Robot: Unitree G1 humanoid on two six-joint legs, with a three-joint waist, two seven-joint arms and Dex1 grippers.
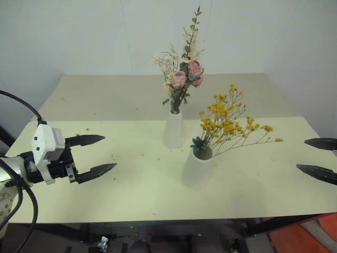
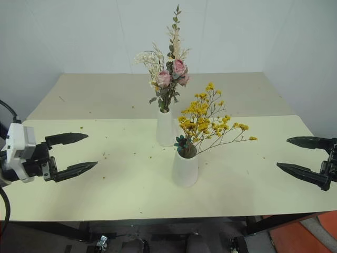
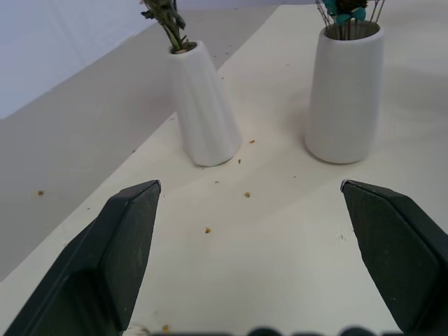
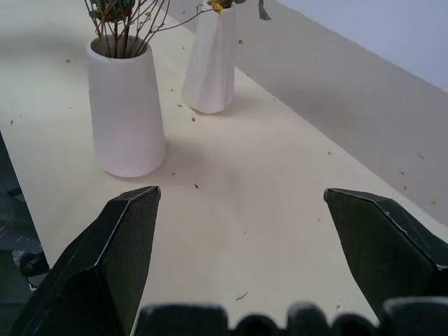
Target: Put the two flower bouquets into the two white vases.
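The pink rose bouquet (image 1: pixel 181 79) stands upright in the tall slim white vase (image 1: pixel 174 129) at mid-table. The yellow-orange bouquet (image 1: pixel 229 121) leans to the right out of the shorter, wider white vase (image 1: pixel 198 168) just in front. My left gripper (image 1: pixel 100 155) hovers open and empty over the table's left side, well away from both vases. At the right edge my right gripper (image 1: pixel 318 158) is open too, with nothing between its fingers. Both wrist views show the two vases (image 3: pixel 201 105) (image 4: pixel 127 115) ahead of the spread fingers.
The cream table (image 1: pixel 121 100) has a seam across its middle and small flower crumbs (image 3: pixel 246 194) scattered near the vases. White walls close in behind and to the right. An orange object (image 1: pixel 305 234) lies on the floor below the table's right front corner.
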